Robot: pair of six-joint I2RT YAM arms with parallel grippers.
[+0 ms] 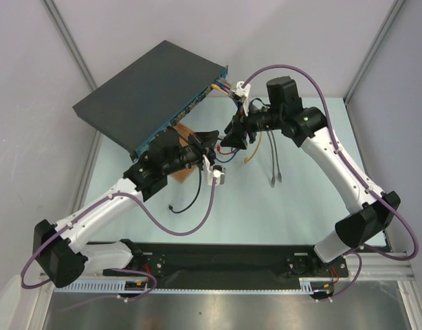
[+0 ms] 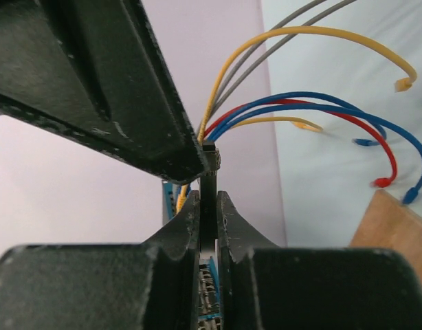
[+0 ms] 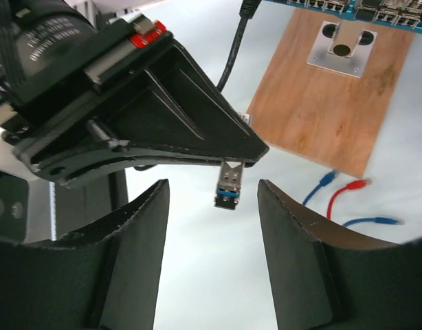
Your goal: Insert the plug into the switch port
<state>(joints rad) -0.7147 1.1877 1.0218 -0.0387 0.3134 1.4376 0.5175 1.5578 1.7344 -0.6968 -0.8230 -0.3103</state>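
Items as I see them from the remote station:

1. Plug [image 3: 228,187]: small metal body with a blue end. It hangs in the air above the table [image 1: 300,199], pinched at the tip of the left gripper [image 2: 208,198]. It is not in any port.
2. Left gripper: fingers [image 2: 187,227] pressed almost together on the plug's thin dark body.
3. Right gripper [image 3: 211,187]: fingers [image 3: 146,247] spread wide, one either side of the plug, touching neither face of it.
4. Switch [image 1: 146,86]: flat dark box at the rear left, lying at an angle. Its blue port face is turned toward the two grippers, which meet just in front of it.
5. Wooden board [image 3: 321,103]: lies flat below the port face and carries a small metal bracket [image 3: 338,48].
6. Black cable [image 3: 231,48]: I see it run up to the port row.
7. Loose leads arching out from the switch front: yellow cable [image 2: 321,31], grey cables [image 2: 280,27], blue cables [image 2: 321,100] and a red cable [image 2: 362,127], with their free ends lying on the table.
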